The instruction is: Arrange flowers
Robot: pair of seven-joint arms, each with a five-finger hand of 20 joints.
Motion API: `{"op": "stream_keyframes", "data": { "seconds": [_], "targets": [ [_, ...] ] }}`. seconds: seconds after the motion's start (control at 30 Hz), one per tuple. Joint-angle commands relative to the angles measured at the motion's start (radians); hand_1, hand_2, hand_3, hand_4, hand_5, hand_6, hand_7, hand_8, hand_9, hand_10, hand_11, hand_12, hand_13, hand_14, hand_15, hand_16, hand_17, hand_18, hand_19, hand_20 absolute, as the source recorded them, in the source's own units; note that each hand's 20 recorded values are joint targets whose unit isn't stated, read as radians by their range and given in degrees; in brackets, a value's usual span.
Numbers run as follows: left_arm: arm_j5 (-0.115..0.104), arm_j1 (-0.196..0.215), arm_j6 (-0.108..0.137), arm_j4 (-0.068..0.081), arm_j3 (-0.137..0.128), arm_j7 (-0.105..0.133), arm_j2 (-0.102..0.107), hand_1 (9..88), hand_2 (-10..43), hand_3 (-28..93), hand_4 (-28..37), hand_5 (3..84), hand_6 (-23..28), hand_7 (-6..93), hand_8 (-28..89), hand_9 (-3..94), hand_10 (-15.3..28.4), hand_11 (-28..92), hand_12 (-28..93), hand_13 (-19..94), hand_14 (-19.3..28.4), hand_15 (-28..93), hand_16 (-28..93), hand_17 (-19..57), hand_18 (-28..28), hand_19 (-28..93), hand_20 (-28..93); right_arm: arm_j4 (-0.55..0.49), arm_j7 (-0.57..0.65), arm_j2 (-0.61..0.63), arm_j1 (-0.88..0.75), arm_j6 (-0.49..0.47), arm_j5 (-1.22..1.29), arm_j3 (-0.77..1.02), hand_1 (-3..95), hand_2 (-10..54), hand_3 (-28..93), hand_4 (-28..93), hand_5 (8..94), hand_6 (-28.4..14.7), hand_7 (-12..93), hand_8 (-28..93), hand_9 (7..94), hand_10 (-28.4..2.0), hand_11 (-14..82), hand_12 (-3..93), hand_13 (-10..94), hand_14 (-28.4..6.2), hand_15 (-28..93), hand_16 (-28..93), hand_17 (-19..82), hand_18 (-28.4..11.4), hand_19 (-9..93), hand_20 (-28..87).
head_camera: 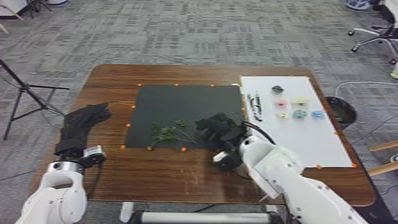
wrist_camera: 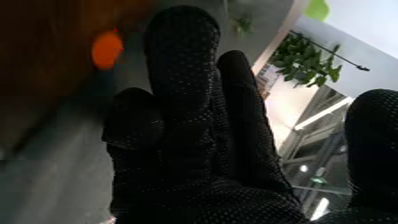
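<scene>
Green stems (head_camera: 165, 134): lie lower centre, on black mat (head_camera: 178, 105). Flower heads (head_camera: 299, 114): right, on white sheet (head_camera: 311, 145). Right hand (head_camera: 219, 131): centre, beside stems, fingers extended. Left hand (head_camera: 82, 122): far left, fingers loosely outstretched.

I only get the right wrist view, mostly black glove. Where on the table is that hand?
Observer: The head view puts the right hand at the black mat's near right corner, just right of some green leafy sprigs.
Visitor: And any blossoms?
Observer: Yes, a pink flower head and a pair of blue flower heads, among others, on the white sheet.
Visitor: What about its other hand?
Observer: The left hand is by the table's left edge.
</scene>
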Motion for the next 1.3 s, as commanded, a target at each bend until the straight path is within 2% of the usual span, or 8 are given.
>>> {"op": "stream_keyframes", "data": {
  "seconds": [0.03,0.87,1.03,1.3],
  "targets": [
    [0.002,0.011,-0.011,-0.009,-0.004,-0.007,-0.006,26.4,8.0,66,-25.0,57.3,3.3,15.1,-6,54.6,15.1,22,14,45,18.8,25,2,11.0,12.5,13,22,-0.038,0.002,-0.012,-0.021,-0.027,0.037,-0.042,18.5,6.2,51,-7,59.7,-6.0,6,-4,69.8,-17.7,9.5,15.3,87,-9.7,40,32,57,-15.5,88,36],
    [0.001,0.01,-0.013,-0.009,0.007,-0.004,-0.006,26.5,8.1,66,-24.9,57.2,3.2,15.2,-7,54.7,15.2,22,14,45,18.8,25,2,10.9,12.6,13,22,-0.042,0.009,-0.009,0.026,-0.015,0.014,0.005,18.5,6.3,51,-7,60.4,-6.1,6,-4,72.8,-17.8,10.2,17.0,87,-9.5,41,32,57,-15.7,89,36],
    [0.001,0.011,-0.011,-0.01,0.005,-0.007,-0.004,26.4,8.0,66,-24.9,57.2,3.3,15.1,-6,54.6,15.2,22,14,45,18.8,25,2,10.9,12.5,13,22,-0.071,-0.04,0.001,0.026,0.042,0.039,-0.027,18.4,6.2,51,-7,60.6,-6.2,6,-4,73.0,-17.8,10.2,17.3,87,-9.5,41,32,57,-15.7,89,36],
    [0.001,0.002,-0.014,-0.006,0.017,-0.005,-0.006,26.5,8.0,66,-25.1,57.2,3.2,15.1,-6,54.6,15.2,22,14,45,19.0,26,2,10.9,12.5,13,22,-0.041,-0.158,-0.028,0.114,-0.027,0.024,-0.1,17.7,6.2,53,-7,60.4,-6.0,6,-4,68.9,-17.0,8.9,15.9,86,-9.6,41,32,56,-15.5,89,36]
  ]
}}
